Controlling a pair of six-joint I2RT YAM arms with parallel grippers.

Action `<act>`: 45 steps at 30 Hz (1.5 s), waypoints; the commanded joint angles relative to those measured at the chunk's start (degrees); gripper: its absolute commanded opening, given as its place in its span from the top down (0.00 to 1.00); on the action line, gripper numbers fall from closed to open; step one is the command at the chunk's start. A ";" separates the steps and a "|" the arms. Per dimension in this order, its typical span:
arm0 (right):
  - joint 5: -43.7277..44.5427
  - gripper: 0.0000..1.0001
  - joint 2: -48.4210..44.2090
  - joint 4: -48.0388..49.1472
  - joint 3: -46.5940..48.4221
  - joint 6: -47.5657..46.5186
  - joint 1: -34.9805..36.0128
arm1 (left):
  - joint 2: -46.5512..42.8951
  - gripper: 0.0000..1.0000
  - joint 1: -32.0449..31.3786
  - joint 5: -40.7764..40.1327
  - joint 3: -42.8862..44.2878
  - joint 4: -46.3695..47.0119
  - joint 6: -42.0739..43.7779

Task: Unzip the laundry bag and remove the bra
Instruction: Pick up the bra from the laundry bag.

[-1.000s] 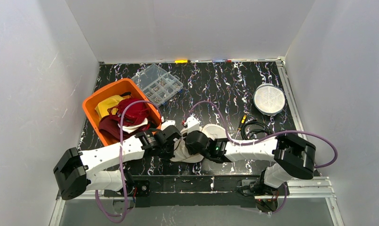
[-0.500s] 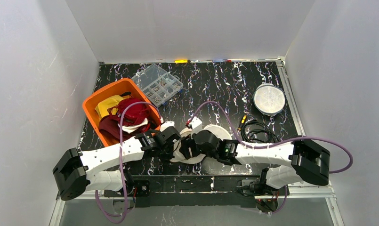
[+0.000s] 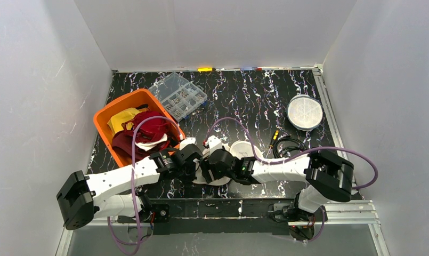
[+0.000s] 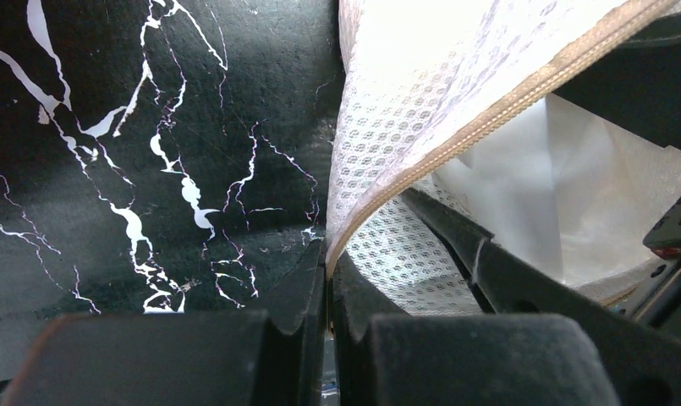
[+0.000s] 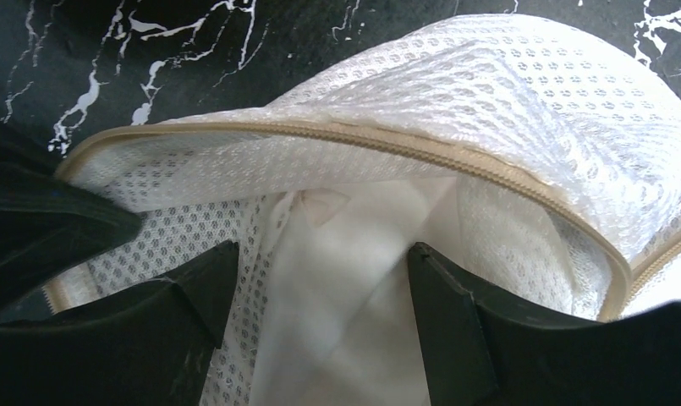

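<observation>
The white mesh laundry bag (image 3: 244, 150) lies near the table's front edge, between both arms. Its tan zipper (image 5: 387, 139) is undone and the mouth gapes. My left gripper (image 4: 326, 262) is shut on the zipper edge of the bag (image 4: 421, 93) and holds the mouth up. My right gripper (image 5: 320, 262) is open inside the mouth, its jaws standing on either side of the bra's smooth white fabric (image 5: 345, 279) without closing on it. The bra (image 4: 565, 194) also shows in the left wrist view, deep inside the bag. In the top view my left gripper (image 3: 197, 162) and right gripper (image 3: 207, 168) meet over the bag.
An orange bin (image 3: 103, 117) of red and yellow clothes stands at the left. Behind it is a clear compartment box (image 3: 179, 95). A round white mesh disc (image 3: 305, 112) lies at the back right, with a black cable coil and a screwdriver (image 3: 286, 145) nearer the right arm.
My right gripper has opened wide and pushed left into the bag's mouth. The left gripper has kept its hold on the zipper edge.
</observation>
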 commanded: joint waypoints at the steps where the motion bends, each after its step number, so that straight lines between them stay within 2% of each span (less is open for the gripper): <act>1: 3.28 0.22 2.33 -1.27 1.39 0.82 0.32 | -1.34 1.00 -0.25 -0.46 -0.96 -0.99 -0.51; 4: 3.59 0.28 4.15 -2.05 1.55 0.88 0.34 | -1.54 1.00 -0.26 -0.35 -1.21 -0.89 -0.45; 6: 4.65 0.36 5.02 -2.95 1.49 1.35 0.32 | -1.92 1.00 -0.27 -0.41 -1.49 -0.95 -0.52; 13: 7.62 0.68 4.26 -4.34 0.31 2.68 0.34 | -2.88 1.00 -0.28 -0.60 -2.06 -1.17 -0.59; 17: 7.82 0.85 0.64 -4.83 -0.93 2.20 0.29 | -2.80 1.00 -0.25 -0.65 -2.15 -1.25 -0.53; 23: 6.13 0.98 -11.20 -5.06 -3.84 0.96 0.30 | -2.59 1.00 -0.23 -1.06 -1.96 -1.38 -0.39; 34: 1.03 0.99 -28.82 -7.78 -8.32 -3.82 0.34 | 0.16 1.00 -0.24 -1.86 1.35 -1.21 0.89; 38: 3.56 0.99 -31.64 -11.11 -9.30 -4.25 0.29 | 0.99 1.00 -0.31 -4.29 4.12 -2.29 1.91; 43: 4.91 0.80 -33.34 -11.82 -12.75 -1.85 0.05 | 3.94 1.00 -0.26 -4.40 6.77 -1.98 3.14; 45: 4.78 0.77 -32.83 -11.38 -14.19 -0.59 0.07 | 5.64 1.00 -0.24 -2.69 6.55 -0.31 2.96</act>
